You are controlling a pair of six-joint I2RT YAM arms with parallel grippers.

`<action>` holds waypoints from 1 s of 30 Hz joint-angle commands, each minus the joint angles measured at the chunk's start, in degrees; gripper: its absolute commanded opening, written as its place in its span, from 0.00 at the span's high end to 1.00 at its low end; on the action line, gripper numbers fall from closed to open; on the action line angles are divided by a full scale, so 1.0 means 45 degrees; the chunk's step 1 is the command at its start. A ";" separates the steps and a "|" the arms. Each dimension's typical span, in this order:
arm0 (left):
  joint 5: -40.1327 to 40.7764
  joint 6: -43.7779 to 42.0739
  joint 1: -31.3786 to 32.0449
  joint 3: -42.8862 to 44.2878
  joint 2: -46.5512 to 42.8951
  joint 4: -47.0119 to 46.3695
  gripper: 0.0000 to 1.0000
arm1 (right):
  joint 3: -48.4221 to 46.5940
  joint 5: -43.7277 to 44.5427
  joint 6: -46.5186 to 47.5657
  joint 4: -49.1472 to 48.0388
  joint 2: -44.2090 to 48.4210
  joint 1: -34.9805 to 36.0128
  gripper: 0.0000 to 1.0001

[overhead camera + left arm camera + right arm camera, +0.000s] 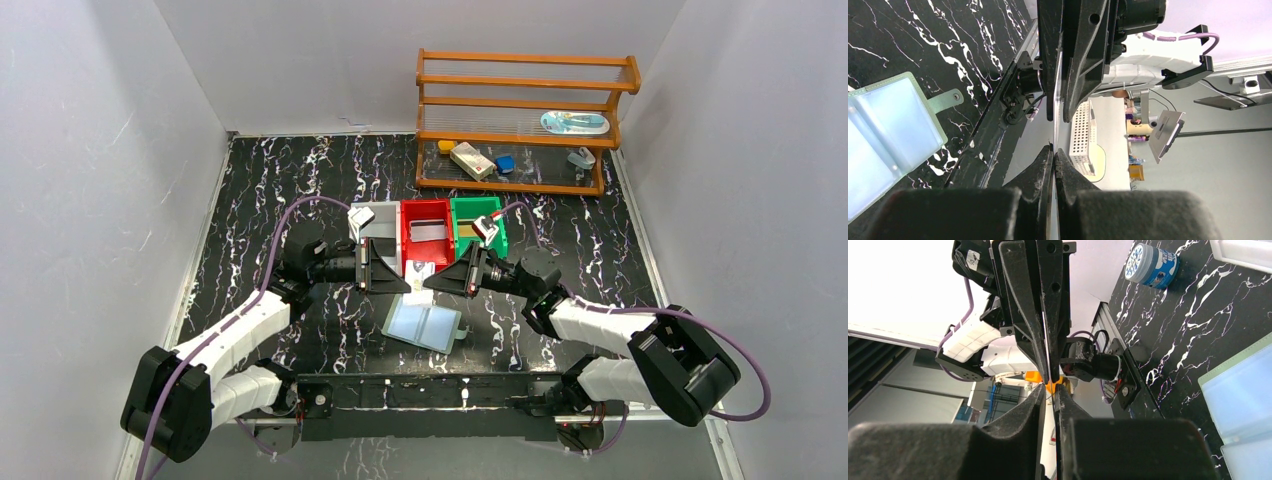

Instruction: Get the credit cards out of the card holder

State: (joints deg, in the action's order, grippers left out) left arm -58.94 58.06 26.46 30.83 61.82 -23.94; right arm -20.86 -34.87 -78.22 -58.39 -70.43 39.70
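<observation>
The card holder (pixel 425 325) lies open on the black marbled table, its clear bluish pockets facing up; it also shows in the left wrist view (pixel 893 130) and the right wrist view (pixel 1243 395). Above it, my two grippers meet tip to tip over a pale credit card (pixel 419 270), which appears edge-on as a thin line (pixel 1054 131). My left gripper (pixel 1054 150) is shut on one end of it. At the other end, my right gripper (pixel 1049 386) has its jaws shut on the card.
White (pixel 378 222), red (pixel 428 212) and green (pixel 490 215) bins stand in a row just behind the grippers; a grey card lies in the red one. A wooden rack (pixel 525 120) holds small items at the back right. A round blue-and-white tin (pixel 1152 265) stands on the table.
</observation>
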 commanded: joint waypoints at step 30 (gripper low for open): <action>1.0310 -0.6332 -0.0020 0.3737 -0.2538 1.1012 0.05 | -0.4966 0.5550 0.7725 1.2994 0.2295 -0.0053 1.00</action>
State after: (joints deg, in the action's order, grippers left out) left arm -28.10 36.95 26.46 43.72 53.78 13.04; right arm -35.81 -21.80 -56.55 -17.61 -61.14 39.70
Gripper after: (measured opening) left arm 0.916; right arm 0.017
